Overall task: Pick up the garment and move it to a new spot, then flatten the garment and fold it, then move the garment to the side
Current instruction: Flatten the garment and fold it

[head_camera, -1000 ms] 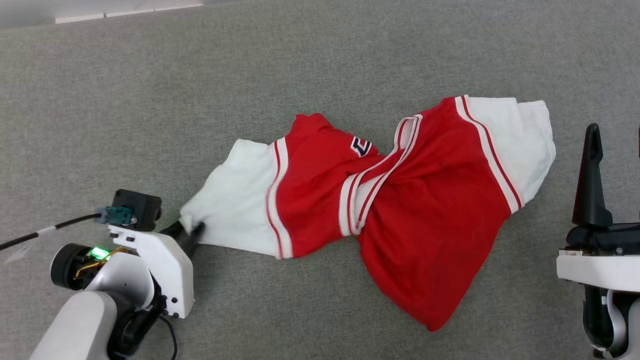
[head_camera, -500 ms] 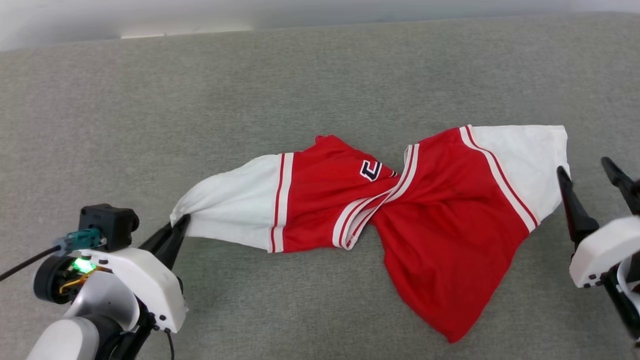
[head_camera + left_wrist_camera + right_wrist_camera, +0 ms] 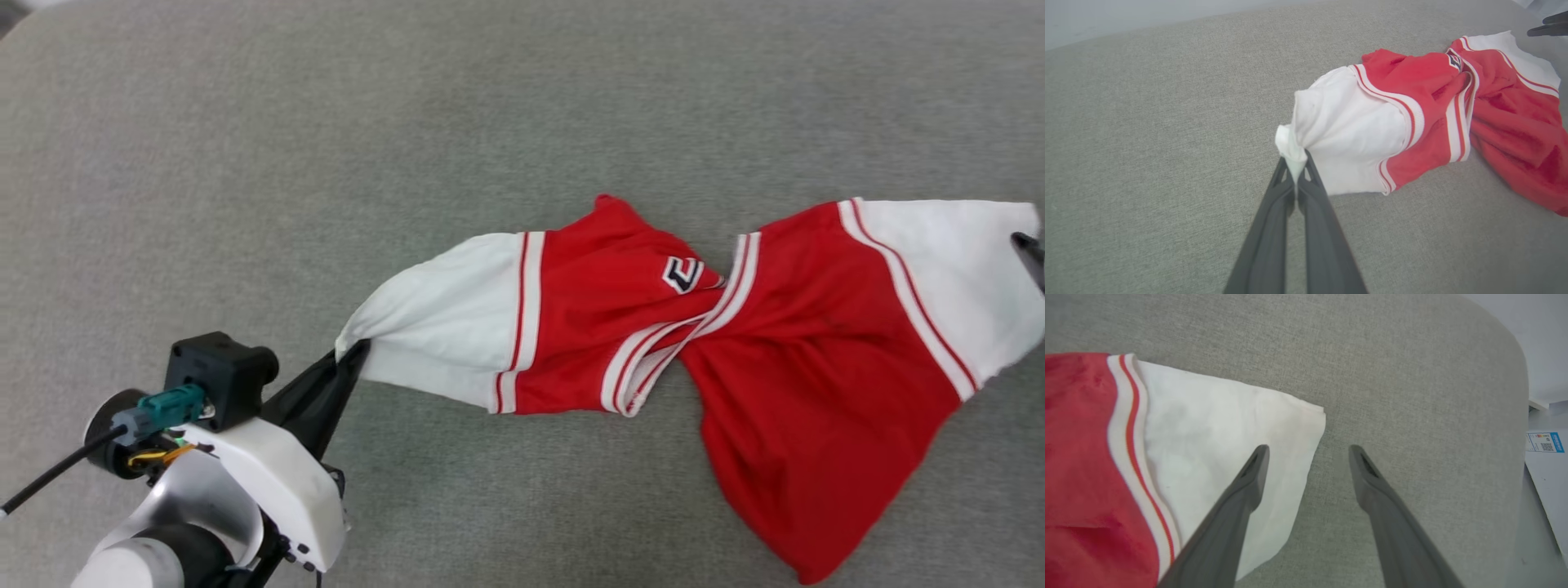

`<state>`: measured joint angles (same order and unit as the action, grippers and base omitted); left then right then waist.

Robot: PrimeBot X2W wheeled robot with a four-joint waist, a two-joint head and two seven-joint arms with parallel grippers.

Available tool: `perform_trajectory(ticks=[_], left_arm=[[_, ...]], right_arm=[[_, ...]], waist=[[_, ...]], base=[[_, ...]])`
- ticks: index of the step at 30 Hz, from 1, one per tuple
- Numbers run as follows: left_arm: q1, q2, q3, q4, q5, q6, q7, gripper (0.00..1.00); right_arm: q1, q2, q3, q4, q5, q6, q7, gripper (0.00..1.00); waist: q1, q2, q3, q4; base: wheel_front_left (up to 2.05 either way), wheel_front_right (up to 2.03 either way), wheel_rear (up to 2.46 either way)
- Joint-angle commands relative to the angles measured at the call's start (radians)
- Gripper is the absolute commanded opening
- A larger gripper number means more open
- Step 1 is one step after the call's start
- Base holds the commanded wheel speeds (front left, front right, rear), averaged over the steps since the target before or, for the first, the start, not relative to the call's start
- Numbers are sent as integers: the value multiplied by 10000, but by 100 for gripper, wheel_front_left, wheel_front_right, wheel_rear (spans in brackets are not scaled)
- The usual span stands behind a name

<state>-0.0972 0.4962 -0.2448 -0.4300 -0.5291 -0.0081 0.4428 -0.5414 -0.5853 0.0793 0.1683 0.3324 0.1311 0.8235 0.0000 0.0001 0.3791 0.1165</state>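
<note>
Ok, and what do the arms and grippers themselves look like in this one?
Left gripper: two long, dark, tapering fingers on a glossy white wrist shell, with a black box, a teal connector and a black cable. Right gripper: the same dark grey fingers, hollowed near the tips.

I see the garment [image 3: 759,351] as soft matt cloth (creased throughout); the grey surface [image 3: 326,163] at upper left is coarse woven fabric.

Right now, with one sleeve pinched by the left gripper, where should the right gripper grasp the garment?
Probably the outer hem of the other white sleeve, coming from the right end of the garment: it lies flat and the open right gripper straddles that edge.
</note>
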Motion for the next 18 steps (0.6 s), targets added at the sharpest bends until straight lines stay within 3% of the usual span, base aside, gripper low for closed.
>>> perform_trajectory(ticks=[1,14,15,16,18], left_arm=[[-214,-87,-108,-87,89,-47,-31,0],[-611,-515,-875,365,178,-336,-310,0],[-623,-507,-878,380,187,-324,-327,0],[-638,-496,-869,391,188,-328,-336,0],[-665,-479,-817,413,188,-301,-381,0]], right_arm=[[-354,-203,93,324,-65,-8,256,100],[-429,-369,1268,2593,240,10,5,100],[-348,-380,1414,2698,317,11,-21,43],[-295,-421,1567,2751,345,13,-90,0],[-331,-591,1783,2714,311,8,-482,0]], waist=[[0,-1,353,400],[0,-1,731,1110],[0,-1,735,1117],[0,-1,733,1120],[0,-1,706,1100]], base=[[0,0,0],[0,0,0],[0,0,0],[0,0,0],[0,0,0]])
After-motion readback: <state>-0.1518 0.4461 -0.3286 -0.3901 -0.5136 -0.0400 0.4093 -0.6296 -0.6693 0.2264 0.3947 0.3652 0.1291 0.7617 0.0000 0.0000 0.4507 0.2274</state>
